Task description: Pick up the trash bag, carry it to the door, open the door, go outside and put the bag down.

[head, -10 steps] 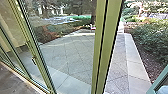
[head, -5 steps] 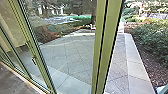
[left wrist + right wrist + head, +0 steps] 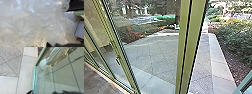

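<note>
Bag: translucent, crumpled, directly in front of the left wrist camera. Left gripper: at the bag; jaw state and grip on the bag cannot be determined. Right gripper: at the door, jaws spread apart, one fingertip overlapping the door's edge in view; contact cannot be confirmed. Pale, crumpled plastic also appears in the door's glass; whether reflected or seen through is indeterminate. In the head view, the door's teal frame occupies the lower right corner. The post stands left of the door, tilted in view. Farther left of the door, a stile carries a handle. Paving extends between post and door. Beyond the door lie the soil bed and shrubs.
</note>
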Available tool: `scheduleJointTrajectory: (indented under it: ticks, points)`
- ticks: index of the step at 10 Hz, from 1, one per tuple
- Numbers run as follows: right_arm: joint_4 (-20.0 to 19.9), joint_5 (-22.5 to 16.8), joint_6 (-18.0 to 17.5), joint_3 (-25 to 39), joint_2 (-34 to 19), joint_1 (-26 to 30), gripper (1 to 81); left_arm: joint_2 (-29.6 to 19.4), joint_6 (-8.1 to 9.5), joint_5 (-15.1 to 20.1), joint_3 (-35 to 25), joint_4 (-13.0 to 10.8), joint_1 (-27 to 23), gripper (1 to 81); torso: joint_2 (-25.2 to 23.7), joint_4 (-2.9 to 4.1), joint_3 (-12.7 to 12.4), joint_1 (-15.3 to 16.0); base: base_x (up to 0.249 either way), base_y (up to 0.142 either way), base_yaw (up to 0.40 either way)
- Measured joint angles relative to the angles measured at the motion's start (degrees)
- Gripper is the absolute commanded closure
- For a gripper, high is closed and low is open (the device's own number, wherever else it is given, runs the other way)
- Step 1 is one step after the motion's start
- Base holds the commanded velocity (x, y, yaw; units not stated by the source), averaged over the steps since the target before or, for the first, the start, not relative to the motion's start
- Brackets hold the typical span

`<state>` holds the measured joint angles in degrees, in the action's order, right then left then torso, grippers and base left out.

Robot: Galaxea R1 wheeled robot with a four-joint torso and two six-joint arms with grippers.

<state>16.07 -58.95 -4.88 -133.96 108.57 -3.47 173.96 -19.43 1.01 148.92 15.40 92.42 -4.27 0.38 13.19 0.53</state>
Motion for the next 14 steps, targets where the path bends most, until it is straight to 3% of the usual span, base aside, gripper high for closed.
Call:
scheduleJointTrajectory:
  ticks: [3,7,10,14]
  points:
    - [-13.4,-3.8,1.7,1.7,-0.3,-3.1,1.0,0.0,0.00,0.0,0.0,0.0,0.0,81.1,0.0,0.00,0.0,0.0,0.000,0.000,0.000]
    - [-24.4,-3.0,5.2,5.9,0.5,-18.1,1.0,0.0,0.00,0.0,0.0,0.0,0.0,81.1,0.0,0.00,0.0,0.0,0.000,0.000,0.000]
    - [-30.4,5.1,8.7,10.5,1.7,-31.7,1.0,0.0,0.00,0.0,0.0,0.0,0.0,81.1,0.0,0.00,0.0,0.0,0.000,0.000,0.000]
    - [-33.5,19.4,12.9,20.8,3.9,-48.5,1.0,0.0,0.00,-0.2,0.0,0.0,0.0,81.1,0.0,0.00,0.0,0.0,0.000,0.000,0.000]
